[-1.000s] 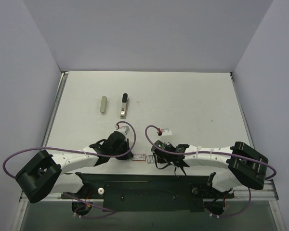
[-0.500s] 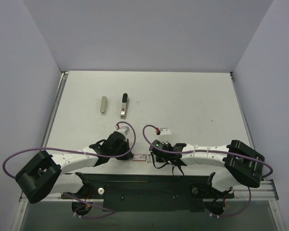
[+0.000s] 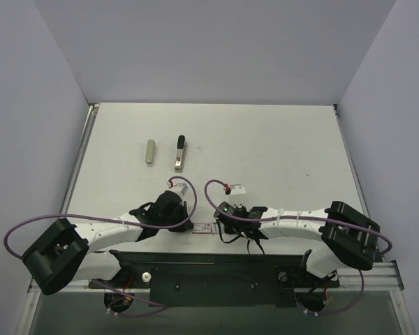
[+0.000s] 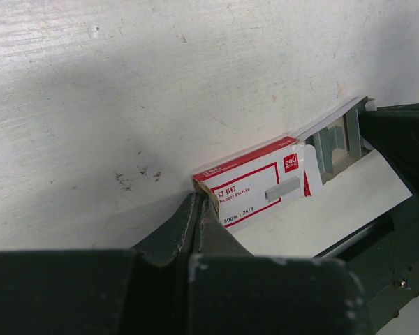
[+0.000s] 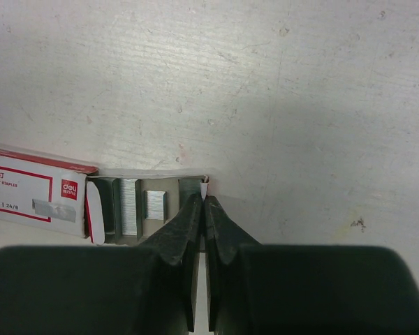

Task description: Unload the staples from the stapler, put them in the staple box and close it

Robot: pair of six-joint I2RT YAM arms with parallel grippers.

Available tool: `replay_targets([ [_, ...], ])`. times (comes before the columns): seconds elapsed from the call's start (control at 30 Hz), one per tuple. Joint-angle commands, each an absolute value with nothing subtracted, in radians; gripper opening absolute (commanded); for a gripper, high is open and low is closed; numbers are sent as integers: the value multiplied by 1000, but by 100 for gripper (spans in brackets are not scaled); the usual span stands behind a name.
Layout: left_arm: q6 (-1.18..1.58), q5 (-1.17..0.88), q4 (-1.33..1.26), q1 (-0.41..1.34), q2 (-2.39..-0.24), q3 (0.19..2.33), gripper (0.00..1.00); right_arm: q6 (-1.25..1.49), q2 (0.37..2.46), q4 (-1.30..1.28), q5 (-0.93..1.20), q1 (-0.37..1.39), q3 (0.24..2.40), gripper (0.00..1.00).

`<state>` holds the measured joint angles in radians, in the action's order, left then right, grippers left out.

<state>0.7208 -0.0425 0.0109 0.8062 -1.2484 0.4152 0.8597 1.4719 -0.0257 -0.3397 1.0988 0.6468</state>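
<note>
Two pincers meet at the near edge of the table (image 3: pixel 279 146), each with its fingers pressed together. Of these, the left gripper (image 4: pixel 199 206) touches a corner of the red-and-white staple box (image 4: pixel 255 187). The right gripper (image 5: pixel 204 201) sits against the end of the box's slid-out tray (image 5: pixel 136 206), where staple strips show; whether it nips the card I cannot tell. Farther off, well apart from both, the stapler (image 3: pixel 181 153) lies flat, black tip pointing away, with a small grey box (image 3: pixel 149 151) near on its left.
</note>
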Motion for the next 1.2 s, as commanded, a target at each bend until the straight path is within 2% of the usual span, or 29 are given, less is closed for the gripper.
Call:
replay_targets([
  [0.0, 704, -54, 63, 815, -1264, 380, 0, 867, 1499, -40, -374, 1091, 681, 0],
  [0.5, 709, -58, 52, 825, -1266, 376, 0, 897, 1534, -26, -393, 1075, 696, 0],
  [1.17, 715, -52, 57, 842, -1275, 385, 0, 870, 1588, 43, -311, 1091, 736, 0],
])
